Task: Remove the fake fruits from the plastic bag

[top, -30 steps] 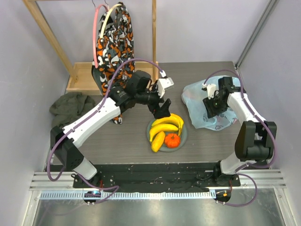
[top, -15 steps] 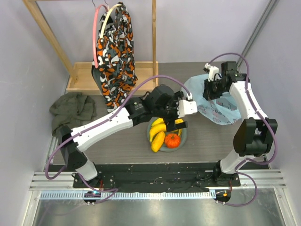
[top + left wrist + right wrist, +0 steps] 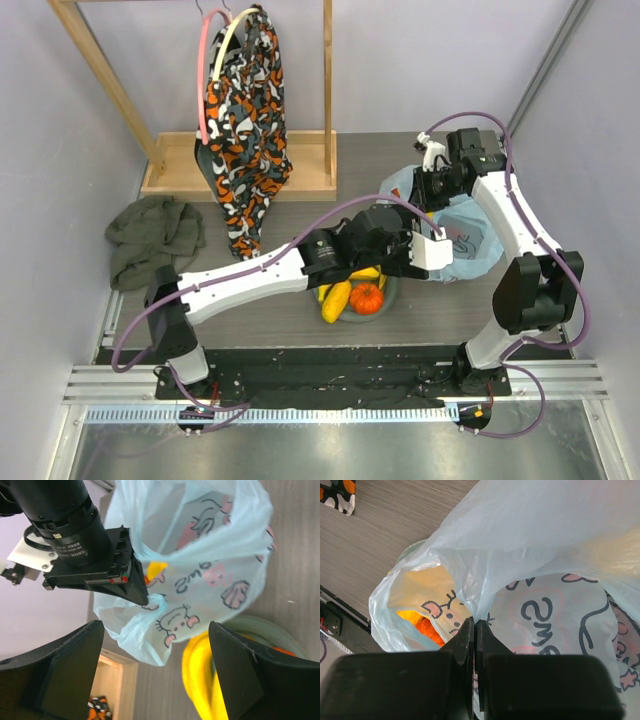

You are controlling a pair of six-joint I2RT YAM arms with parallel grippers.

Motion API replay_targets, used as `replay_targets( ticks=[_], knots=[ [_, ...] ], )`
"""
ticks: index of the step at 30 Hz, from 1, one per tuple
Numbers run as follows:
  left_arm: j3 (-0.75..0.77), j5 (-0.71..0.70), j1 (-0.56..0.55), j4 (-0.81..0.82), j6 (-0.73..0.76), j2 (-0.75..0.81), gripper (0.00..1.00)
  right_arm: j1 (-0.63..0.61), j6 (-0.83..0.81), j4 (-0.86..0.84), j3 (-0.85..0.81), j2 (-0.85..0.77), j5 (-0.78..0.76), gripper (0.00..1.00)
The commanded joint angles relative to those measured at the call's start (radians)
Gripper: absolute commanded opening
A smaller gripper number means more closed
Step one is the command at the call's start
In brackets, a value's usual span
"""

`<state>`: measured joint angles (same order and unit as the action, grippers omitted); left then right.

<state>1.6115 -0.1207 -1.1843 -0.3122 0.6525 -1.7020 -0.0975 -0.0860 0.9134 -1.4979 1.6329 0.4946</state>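
The grey wood-grain table sits in a corner of pale lilac walls. At 11 o'clock stands a wooden rack with an orange, black and white patterned cloth hanging from it. An olive cloth lies crumpled at 9 o'clock.

Just below the middle of the table there is a grey-green plate. It holds a banana bunch, mostly covered by the arm above it, a long yellow-orange fruit and a small ribbed orange fruit.

The light-blue plastic bag with its pink cartoon print hangs at 3 o'clock, just beside the plate. Its mouth is lifted off the table.

The right arm rises from its base at 5 o'clock and bends back over the bag. The right gripper has its jaws pressed together on a fold of the bag's rim and holds it up.

The left arm stretches from 8 o'clock high over the plate towards the bag. The left gripper faces the bag's side with its fingers spread wide and nothing between them.

A yellow shape with a touch of red shows through the film near the pinched rim. From the right wrist an orange patch also shows through the film at 8 o'clock. I cannot tell whether either one is inside the bag or behind it.
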Motion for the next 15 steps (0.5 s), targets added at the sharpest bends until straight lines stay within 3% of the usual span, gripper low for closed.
replay_targets(
  ticks=[1,9,12,13,15],
  knots=[
    [-0.063,-0.037,0.011,0.143,0.186,-0.007,0.89,0.007,0.037,0.002,-0.022,-0.064,0.035,0.01],
    [-0.094,-0.013,0.041,0.143,0.291,-0.059,0.78,0.008,0.037,0.012,-0.01,-0.097,0.061,0.01],
    [-0.131,-0.059,0.066,0.28,0.395,-0.11,0.75,0.01,0.035,0.021,0.007,-0.107,0.073,0.01],
    [-0.14,-0.072,0.083,0.338,0.416,-0.126,0.73,0.012,0.031,0.027,0.014,-0.113,0.075,0.01],
    [-0.115,-0.085,0.098,0.34,0.441,-0.182,0.58,0.016,0.025,0.031,0.024,-0.117,0.078,0.01]
  ],
)
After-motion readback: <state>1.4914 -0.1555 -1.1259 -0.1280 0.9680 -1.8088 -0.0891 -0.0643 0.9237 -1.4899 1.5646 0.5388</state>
